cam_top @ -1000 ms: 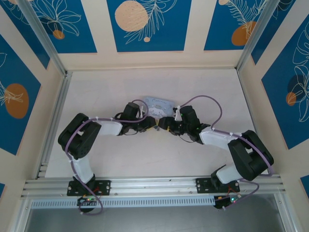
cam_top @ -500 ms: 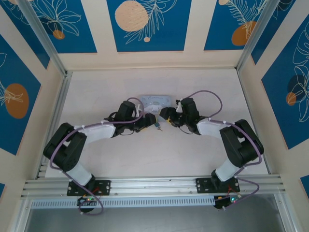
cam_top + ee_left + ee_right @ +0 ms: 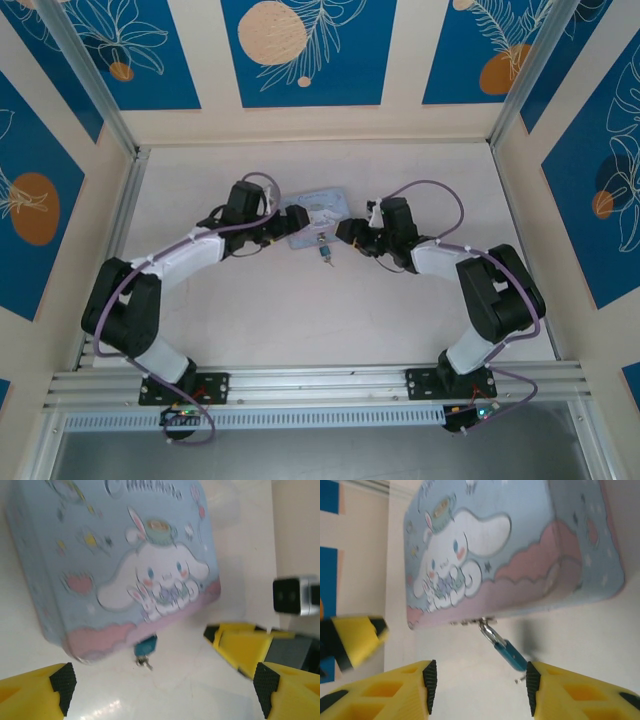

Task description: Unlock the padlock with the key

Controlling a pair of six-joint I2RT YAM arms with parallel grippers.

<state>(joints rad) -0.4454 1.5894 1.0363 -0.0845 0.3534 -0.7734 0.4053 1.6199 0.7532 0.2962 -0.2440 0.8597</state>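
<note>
- We find the left gripper (image 3: 163, 682) spread wide, empty; the key (image 3: 145, 662) blurs below the padlock (image 3: 148, 644).
- We find the right gripper (image 3: 479, 685) parted, gripping nothing; tin box (image 3: 485, 540) cropped.

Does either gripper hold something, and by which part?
Nothing. The left gripper and right gripper stand open; the small blue metal padlock lies ungripped beside the pale blue tin box.
</note>
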